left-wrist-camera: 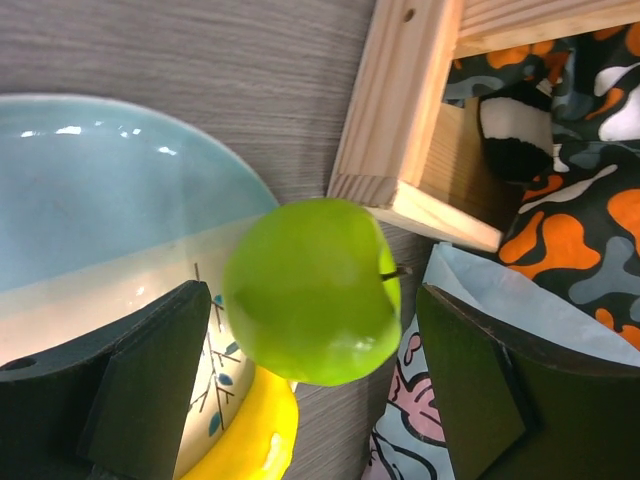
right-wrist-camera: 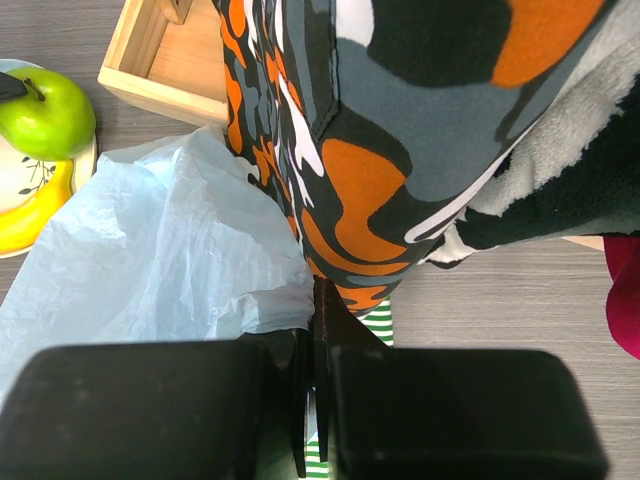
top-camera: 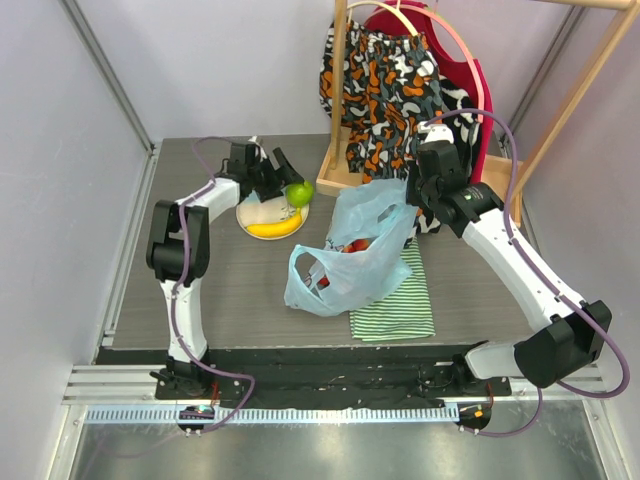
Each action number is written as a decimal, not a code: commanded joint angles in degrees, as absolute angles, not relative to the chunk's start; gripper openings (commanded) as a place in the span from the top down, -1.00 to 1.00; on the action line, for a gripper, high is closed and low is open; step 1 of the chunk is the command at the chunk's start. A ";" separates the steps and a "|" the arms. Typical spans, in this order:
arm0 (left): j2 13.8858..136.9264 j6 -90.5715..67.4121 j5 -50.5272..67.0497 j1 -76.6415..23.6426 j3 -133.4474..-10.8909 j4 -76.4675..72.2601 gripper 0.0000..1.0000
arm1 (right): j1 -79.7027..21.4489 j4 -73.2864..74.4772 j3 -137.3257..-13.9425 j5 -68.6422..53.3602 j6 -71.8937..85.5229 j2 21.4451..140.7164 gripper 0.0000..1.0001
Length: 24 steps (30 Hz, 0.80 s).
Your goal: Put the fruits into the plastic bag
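Green apple (left-wrist-camera: 312,290), glossy, between parted left fingers (left-wrist-camera: 140,385), right fingers (right-wrist-camera: 150,410) pinching crinkled plastic bag (right-wrist-camera: 150,250)

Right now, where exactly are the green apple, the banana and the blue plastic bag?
green apple (left-wrist-camera: 312,290), left wrist view, middle of its skin.
banana (top-camera: 272,230), top view, middle of its curve.
plastic bag (top-camera: 368,205), top view, its raised upper wall.

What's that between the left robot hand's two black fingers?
A green apple, seen in the left wrist view. The left gripper has its fingers open on either side, with small gaps.
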<state>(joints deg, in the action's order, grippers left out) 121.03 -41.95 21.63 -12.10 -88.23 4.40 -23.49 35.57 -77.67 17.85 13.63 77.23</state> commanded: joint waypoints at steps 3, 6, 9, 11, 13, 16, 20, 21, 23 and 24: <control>122.34 -44.82 23.11 -11.34 -87.63 0.70 -0.78 | -23.29 33.84 -78.13 17.49 13.62 77.26 0.98; 123.31 -45.79 23.90 -11.25 -87.37 0.26 -0.78 | -23.29 33.84 -78.22 17.32 13.71 77.43 0.98; 124.19 -47.80 25.22 -10.99 -86.75 -2.54 -0.75 | -23.29 33.84 -78.14 17.23 13.71 77.70 0.98; 124.80 -48.69 26.36 -10.90 -86.40 -4.03 -0.72 | -23.20 33.84 -78.22 17.14 13.71 77.87 0.99; 125.24 -49.57 26.80 -10.90 -86.40 -4.57 -0.67 | -23.20 33.75 -78.31 17.14 13.71 77.96 0.98; 125.68 -50.53 27.77 -10.90 -86.13 -5.89 -0.56 | -23.29 33.66 -78.22 17.14 13.71 78.05 0.99; 125.77 -51.06 27.95 -10.64 -85.17 -7.29 -0.19 | -23.20 33.66 -78.22 17.14 13.71 78.13 0.98; 125.42 -51.15 27.95 -10.55 -84.99 -7.47 -0.05 | -23.29 33.75 -78.22 17.14 13.71 78.13 0.99; 125.25 -51.50 27.95 -10.28 -84.47 -8.09 0.13 | -23.29 33.66 -78.22 17.14 13.71 78.22 0.99; 124.81 -51.50 27.95 -10.20 -84.20 -8.26 0.17 | -23.29 33.66 -78.22 17.14 13.71 78.22 0.98</control>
<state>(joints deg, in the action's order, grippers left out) 124.99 -50.89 27.29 -10.83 -85.47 -5.43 -23.49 35.53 -77.67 17.34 13.63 78.04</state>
